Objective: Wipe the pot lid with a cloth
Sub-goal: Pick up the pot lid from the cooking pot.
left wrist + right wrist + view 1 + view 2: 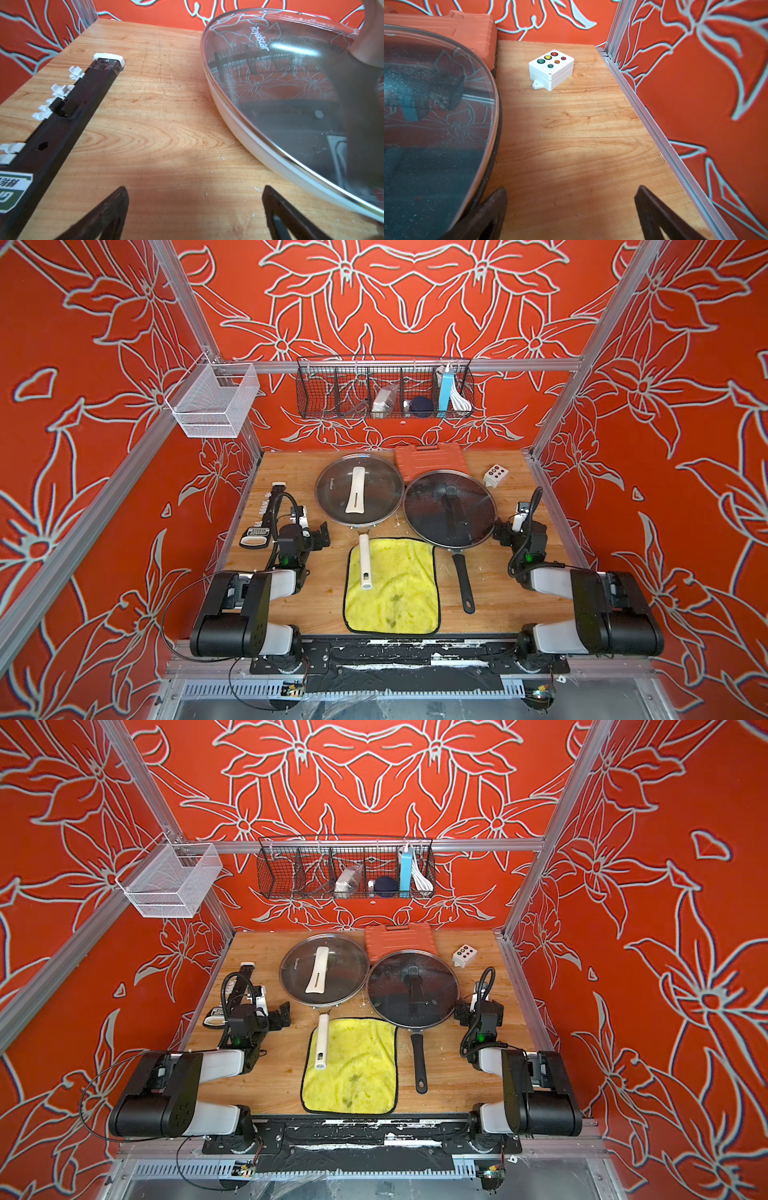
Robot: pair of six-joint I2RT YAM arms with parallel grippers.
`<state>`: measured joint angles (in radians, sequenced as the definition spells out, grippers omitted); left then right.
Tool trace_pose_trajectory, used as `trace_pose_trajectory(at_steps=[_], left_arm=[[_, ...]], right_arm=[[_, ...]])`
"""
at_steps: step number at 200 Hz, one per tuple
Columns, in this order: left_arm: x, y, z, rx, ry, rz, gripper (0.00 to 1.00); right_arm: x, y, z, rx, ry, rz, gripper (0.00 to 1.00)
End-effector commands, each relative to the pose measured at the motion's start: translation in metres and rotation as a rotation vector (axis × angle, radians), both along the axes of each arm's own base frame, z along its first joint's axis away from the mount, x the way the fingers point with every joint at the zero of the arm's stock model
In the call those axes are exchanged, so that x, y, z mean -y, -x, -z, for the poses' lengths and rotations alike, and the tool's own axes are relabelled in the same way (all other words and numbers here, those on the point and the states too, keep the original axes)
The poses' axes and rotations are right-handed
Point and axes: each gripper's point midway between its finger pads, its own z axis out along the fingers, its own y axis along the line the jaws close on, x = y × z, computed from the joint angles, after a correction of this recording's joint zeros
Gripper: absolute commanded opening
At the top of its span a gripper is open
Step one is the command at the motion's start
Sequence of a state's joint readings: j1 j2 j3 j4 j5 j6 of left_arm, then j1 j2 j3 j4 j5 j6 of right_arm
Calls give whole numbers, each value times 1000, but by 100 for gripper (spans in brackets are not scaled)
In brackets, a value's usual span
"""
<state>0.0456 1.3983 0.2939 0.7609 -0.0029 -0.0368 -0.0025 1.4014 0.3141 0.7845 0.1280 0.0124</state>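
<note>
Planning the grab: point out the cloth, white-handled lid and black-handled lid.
cloth (399, 593): in a top view, on its bare yellow middle.
white-handled lid (356, 489): in a top view, on its handle.
black-handled lid (451, 504): in a top view, on its handle.

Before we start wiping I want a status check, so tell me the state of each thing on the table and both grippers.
cloth, spread flat, handle of the white pan lying on it.
white-handled lid, seated on the white pan.
black-handled lid, seated on the black pan.
orange case, shut.
left gripper, open, empty.
right gripper, open, empty.
</note>
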Motion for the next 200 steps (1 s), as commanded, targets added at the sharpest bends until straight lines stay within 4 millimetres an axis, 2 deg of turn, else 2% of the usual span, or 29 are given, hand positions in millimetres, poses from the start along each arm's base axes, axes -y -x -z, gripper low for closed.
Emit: trace_pose_trajectory(at_steps=[1,17,36,53,77,104,127,167,183,200], left_arm=[[0,-6,-6,17,-16,7,100],[-6,-5,-11,23,-13,-34,100],[-1,-1,-24,24,-17,-5,100],[-5,2,-38,13,-16,-31,100],[-13,8,-70,68,15,-114,100],[-4,9,-112,139,87,-119,100],[14,0,-148,114,148,-47,100],[55,-25,-207,26,163,66,99],[72,-34,-219,-24,143,118,100],[89,-42,-224,-117,105,169,100]], right_arm=[[-24,-5,-3,5,-11,-111,97],[-23,-2,-8,25,-11,-106,97],[-20,1,-15,40,-8,-87,97],[-16,6,-22,56,-5,-64,97],[-6,12,-37,69,-6,-2,97],[4,19,-53,39,-35,72,97],[11,26,-65,-2,-66,132,97],[16,42,-69,-130,-166,231,97],[12,50,-70,-149,-208,234,97],[7,60,-72,-178,-257,236,97]])
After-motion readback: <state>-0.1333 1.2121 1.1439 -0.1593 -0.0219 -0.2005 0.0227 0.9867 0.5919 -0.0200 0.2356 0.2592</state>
